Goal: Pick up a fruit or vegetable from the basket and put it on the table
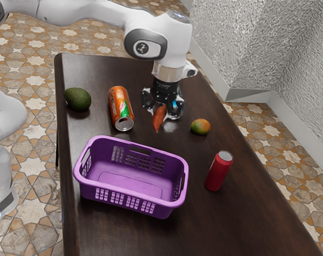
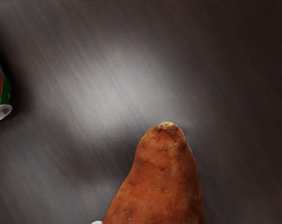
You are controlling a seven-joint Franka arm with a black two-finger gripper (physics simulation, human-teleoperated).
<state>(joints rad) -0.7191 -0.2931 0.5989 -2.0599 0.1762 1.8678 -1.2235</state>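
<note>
**A:** Where is the potato [image 1: 159,118]?
**B:** In the claw [image 1: 162,112], pinched between its two fingers. It is orange-brown and hangs with its narrow end down, beyond the basket [image 1: 126,194] in the exterior view.
**A:** Does it touch the counter [image 1: 246,218]?
**B:** I cannot tell. The wrist view shows its pale, blunt tip against dark wood.
**A:** What lies around it?
**B:** Toward the exterior view's left, near it, an orange can [image 1: 119,106] on its side, silver end facing the camera. Past that can, a dark green avocado [image 1: 78,100]. Toward the exterior view's right, near the potato, a green and orange mango [image 1: 200,127].
**A:** And the basket?
**B:** Purple plastic with slotted walls, standing on the counter. Beside it, apart, a red can [image 1: 218,173] stands upright, nearer the camera than the mango.
</note>
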